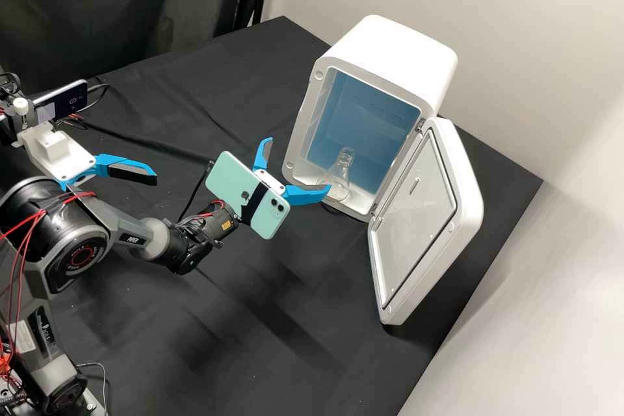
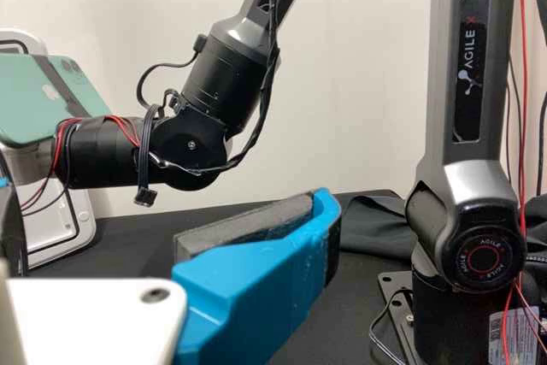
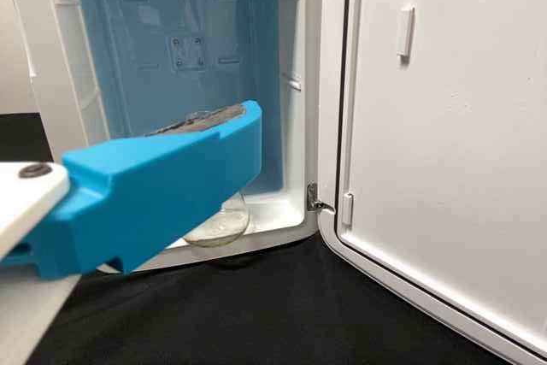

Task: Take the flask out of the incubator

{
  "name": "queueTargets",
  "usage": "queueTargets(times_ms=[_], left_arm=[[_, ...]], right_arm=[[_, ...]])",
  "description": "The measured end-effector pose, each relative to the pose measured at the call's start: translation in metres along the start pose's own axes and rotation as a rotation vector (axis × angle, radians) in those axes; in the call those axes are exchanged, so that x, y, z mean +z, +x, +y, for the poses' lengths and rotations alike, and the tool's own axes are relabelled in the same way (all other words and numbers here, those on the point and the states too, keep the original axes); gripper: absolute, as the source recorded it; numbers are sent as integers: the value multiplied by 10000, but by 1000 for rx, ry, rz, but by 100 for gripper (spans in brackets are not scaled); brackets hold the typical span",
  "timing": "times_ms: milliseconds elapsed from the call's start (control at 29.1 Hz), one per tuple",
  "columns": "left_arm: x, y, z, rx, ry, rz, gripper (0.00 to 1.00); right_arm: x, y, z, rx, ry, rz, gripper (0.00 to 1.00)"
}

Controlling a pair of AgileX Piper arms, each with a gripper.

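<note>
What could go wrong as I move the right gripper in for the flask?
The right gripper stands open at the incubator mouth, one finger low beside the glass flask; pushing forward might tip it rather than straddle it. In the right wrist view that finger hides much of the clear flask, so alignment is hard to judge. The spread fingers may also clip the frame or the open door.

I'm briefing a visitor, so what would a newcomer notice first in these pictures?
The white incubator at the far right of the bench, door hanging open on a bright blue interior. A clear flask stands on its floor, and the right end effector, blue fingers spread, sits at the opening just before it.
</note>
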Motion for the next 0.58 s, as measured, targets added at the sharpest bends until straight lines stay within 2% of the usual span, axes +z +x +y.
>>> queueTargets(times_ms=[447,584], left_arm=[[0,0,0,0,0,0,100],[-7,-16,-46,-14,-1,2,100]], right_arm=[[0,0,0,0,0,0,100],[0,0,0,0,0,0,100]])
